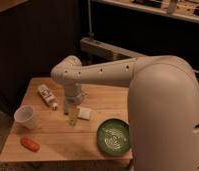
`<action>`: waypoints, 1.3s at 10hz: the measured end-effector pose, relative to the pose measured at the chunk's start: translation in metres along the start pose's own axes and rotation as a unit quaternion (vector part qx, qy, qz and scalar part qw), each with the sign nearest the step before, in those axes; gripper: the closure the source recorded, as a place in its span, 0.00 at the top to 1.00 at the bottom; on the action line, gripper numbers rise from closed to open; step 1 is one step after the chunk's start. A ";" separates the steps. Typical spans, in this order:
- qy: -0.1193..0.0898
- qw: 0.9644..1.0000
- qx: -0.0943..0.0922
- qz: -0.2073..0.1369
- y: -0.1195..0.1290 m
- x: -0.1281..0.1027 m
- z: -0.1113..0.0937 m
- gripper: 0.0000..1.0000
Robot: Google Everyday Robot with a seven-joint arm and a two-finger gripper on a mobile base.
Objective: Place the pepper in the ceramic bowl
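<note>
The pepper [30,144] is small, orange-red and oblong, and lies near the front left corner of the wooden table [58,137]. The ceramic bowl [113,136] is dark green with pale swirls and sits at the front right of the table. My gripper [71,114] hangs down from the white arm over the middle of the table, well right of the pepper and left of the bowl. It holds nothing that I can see.
A white plastic cup [24,117] stands at the left edge behind the pepper. A white-labelled bottle [47,96] lies at the back left. A small white block [84,113] lies just right of the gripper. The big white arm body [163,110] covers the table's right side.
</note>
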 end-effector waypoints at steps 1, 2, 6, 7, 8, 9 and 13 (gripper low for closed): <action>0.007 1.000 -0.002 0.003 0.000 0.005 -0.001 0.99; 0.021 1.000 -0.005 0.002 0.000 0.018 -0.003 0.99; 0.069 0.997 -0.024 -0.012 -0.014 0.080 -0.009 0.99; 0.076 0.996 -0.035 -0.006 -0.025 0.091 -0.010 0.99; 0.084 0.996 -0.043 -0.001 -0.034 0.100 -0.012 0.99; 0.080 0.994 -0.063 0.025 -0.036 0.097 -0.014 0.99; 0.080 0.989 -0.069 0.107 -0.049 0.101 -0.022 0.99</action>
